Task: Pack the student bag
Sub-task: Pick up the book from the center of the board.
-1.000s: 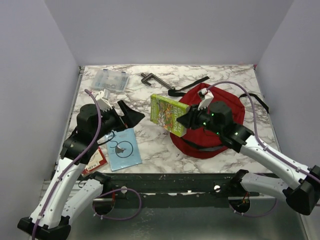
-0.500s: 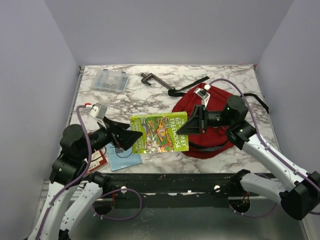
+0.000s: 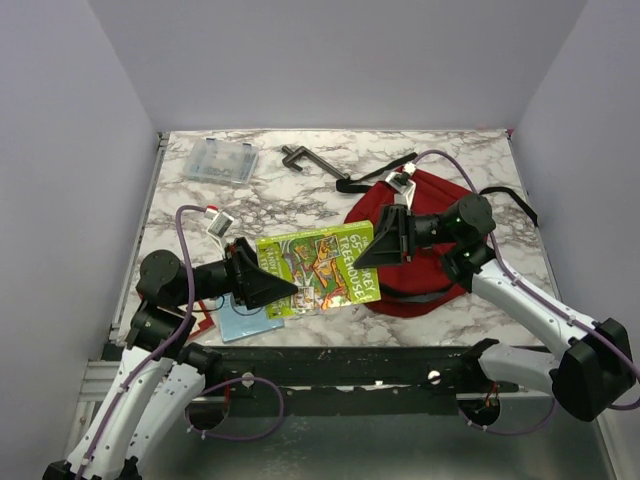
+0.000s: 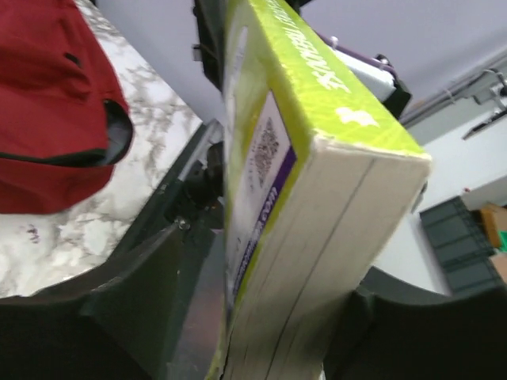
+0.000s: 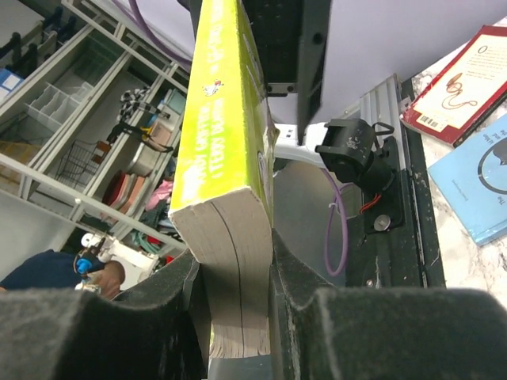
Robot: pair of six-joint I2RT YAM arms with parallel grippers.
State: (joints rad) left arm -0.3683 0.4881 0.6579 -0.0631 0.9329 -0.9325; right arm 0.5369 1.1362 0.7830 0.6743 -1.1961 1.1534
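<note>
Swinging in from the left, my left gripper (image 3: 283,288) has come across to meet the book (image 3: 318,268), which a second ago stood on edge at the bag's left side and now hangs level above the table (image 3: 300,205), between the two arms. On the left wrist view the fingers stand either side of the book's near end and are drawing in, but a sliver of gap shows on one side, so I cannot tell whether they have clamped yet. Beneath that arm a blue booklet (image 3: 240,322) lies flat on the table, not yet packed. At the book's far end the right gripper (image 3: 378,245) is pinched tight on the page block, as its wrist view shows plainly. Further right the bag (image 3: 425,275) sits slumped on the table, under and behind the right arm, with the book's right end overlapping its left edge. I read this as a handover or a two-handed regrip: with both ends held, I judge the book can be turned to suit the bag's mouth. I cannot see from here whether that mouth is open.
</note>
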